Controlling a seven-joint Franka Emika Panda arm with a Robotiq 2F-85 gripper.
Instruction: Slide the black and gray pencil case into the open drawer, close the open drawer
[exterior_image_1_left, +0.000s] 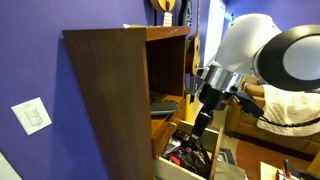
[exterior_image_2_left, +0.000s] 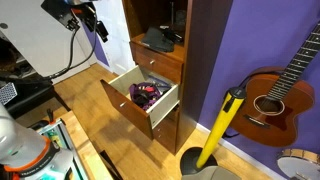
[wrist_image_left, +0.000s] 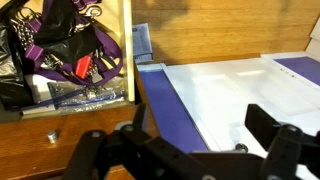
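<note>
Pincer black, angled down before the open drawer in an exterior view; flat dark case lies on the shelf above.
In an exterior view, soft oblong case on shelf over pale-walled drawer; pincer well apart, off its front corner.
Wrist view: fingers wide, empty; red-and-black clutter in drawer.

No text, label, brand or number is readable in any view. The white square wall plate and the white flat sheet show nothing legible at this size.
</note>
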